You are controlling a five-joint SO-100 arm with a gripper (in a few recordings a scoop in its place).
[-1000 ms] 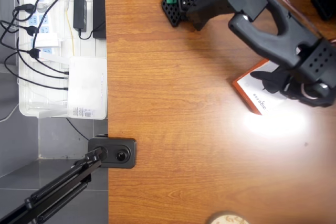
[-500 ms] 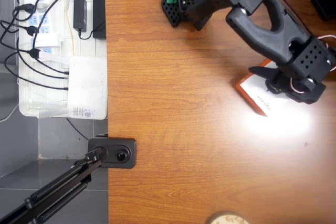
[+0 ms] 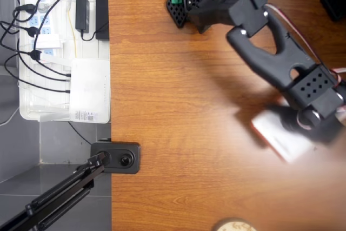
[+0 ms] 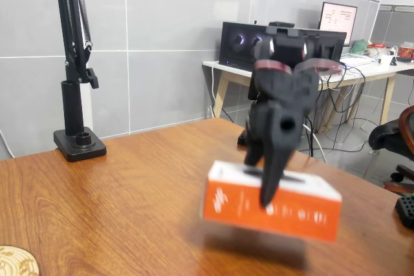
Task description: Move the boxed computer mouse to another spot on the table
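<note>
Up off the table [image 4: 116, 185] now, no longer resting there: boxed computer mouse [image 4: 272, 209] clamped in the pincer [image 4: 262, 179], blurred mid-carry, shifted nearer. Relocation underway, set-down pending.

Colours you can see
Your black gripper [image 4: 268, 182] holds a white box [image 4: 272, 208] with an orange side; the table [image 3: 178, 106] is brown wood-grain.

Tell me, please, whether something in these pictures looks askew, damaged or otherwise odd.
Nothing looks damaged. The flat white box with an orange side hangs blurred above the brown wood-grain table, clamped by the black two-finger gripper; its shadow lies below it.
</note>
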